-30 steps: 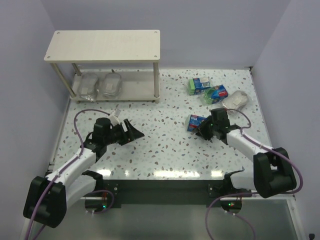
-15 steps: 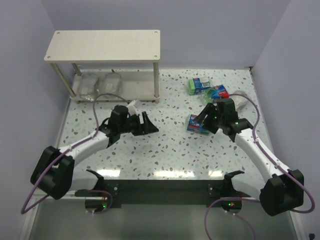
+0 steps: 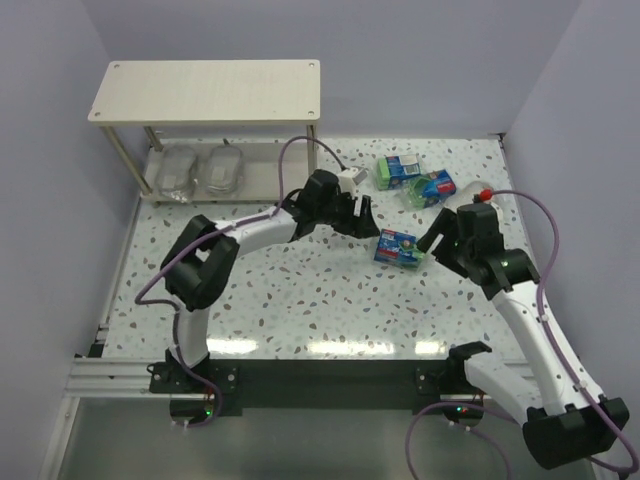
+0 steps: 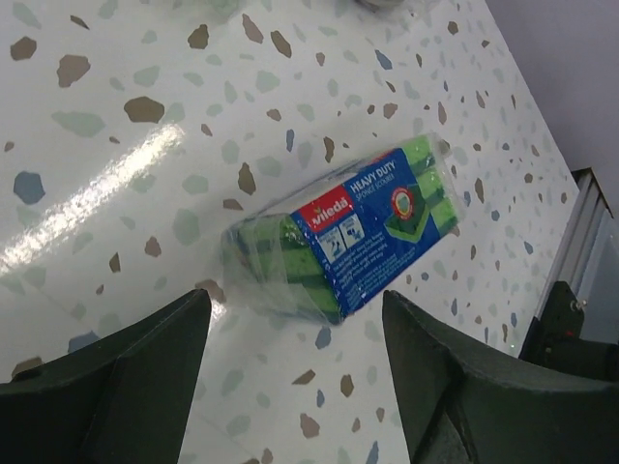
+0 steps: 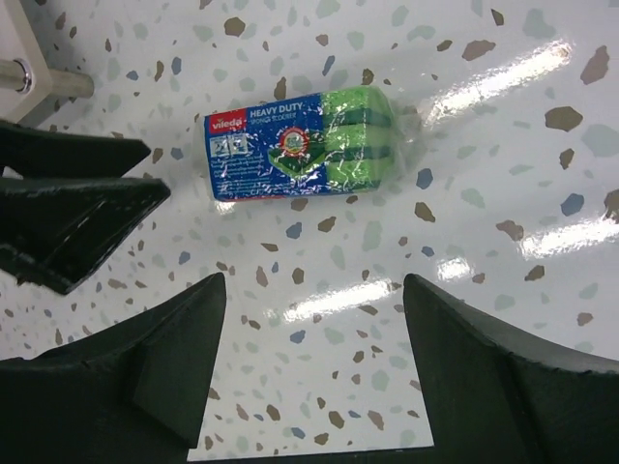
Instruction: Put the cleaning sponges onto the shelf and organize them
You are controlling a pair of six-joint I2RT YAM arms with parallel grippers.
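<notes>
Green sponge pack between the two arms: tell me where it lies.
Top view: the green pack lies flat on the table, right of centre, between the left claw and right claw, touching neither.

We read the blue label (image 4: 372, 232) on the green pack (image 4: 266, 256) in both wrist views: "vileda" in white on a red tab (image 4: 324, 206), then "HEAVY DUTY" in white capitals. The smaller line beneath is too fine. From above, the other packs (image 3: 402, 171) are illegible.
</notes>
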